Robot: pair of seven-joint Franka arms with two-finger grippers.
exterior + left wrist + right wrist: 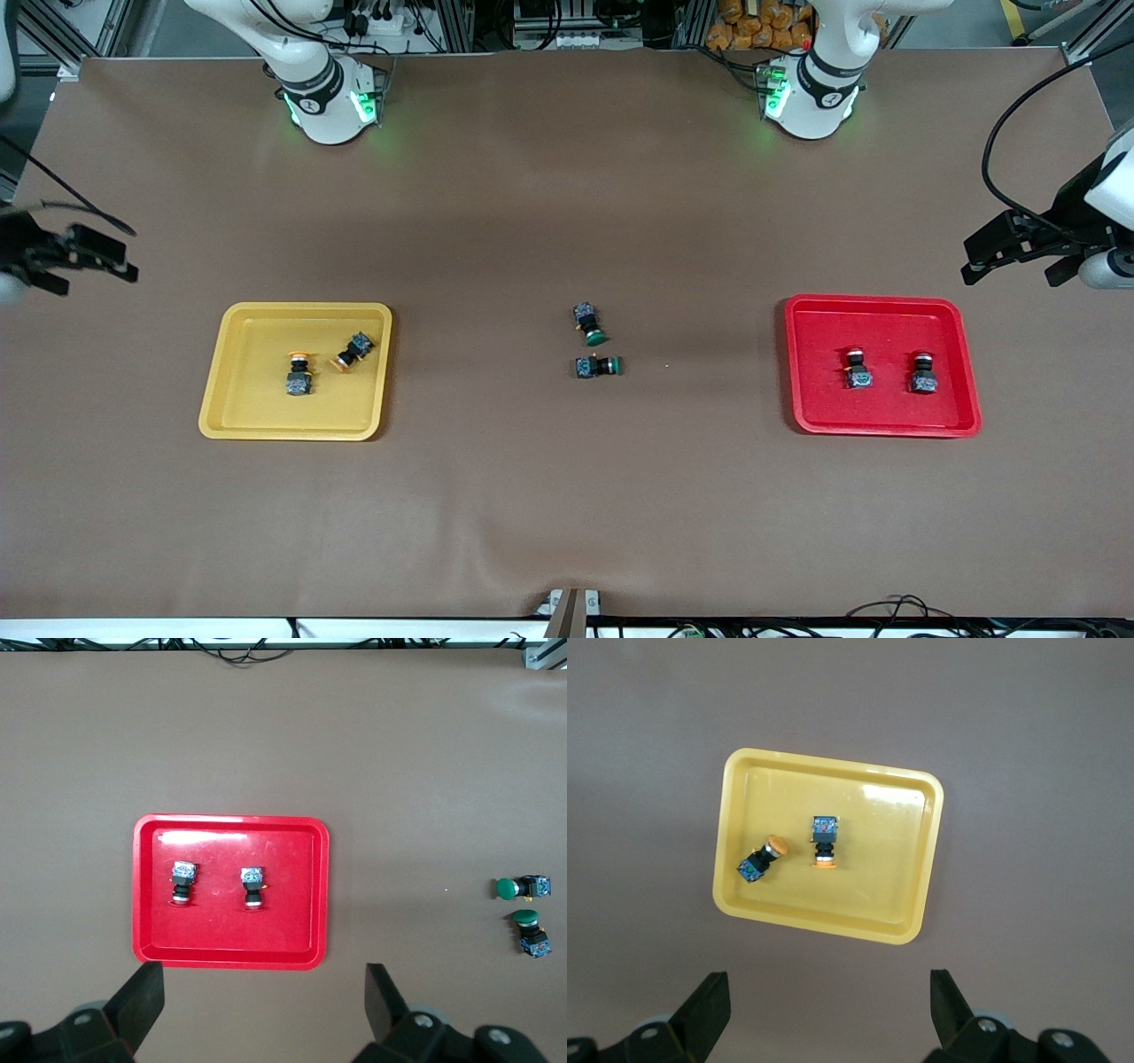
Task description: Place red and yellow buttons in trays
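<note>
Two yellow-capped buttons (pixel 299 374) are held in the yellow tray (pixel 232 415), two red-capped buttons (pixel 857 368) in the red tray (pixel 886 306). Both the left gripper (pixel 262 997) and right gripper (pixel 828 1001) are raised, jaws spread open and empty.

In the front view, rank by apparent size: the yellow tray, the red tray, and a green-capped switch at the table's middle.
1. Red rectangular plastic tray and yellow rectangular plastic tray: they look alike in size, so I won't rank them.
2. Green-capped push-button switch: far smaller than either tray.

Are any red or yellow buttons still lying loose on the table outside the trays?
No: only the two green-capped switches lie on the bare table, while the yellow tray and red tray each hold two buttons.
</note>
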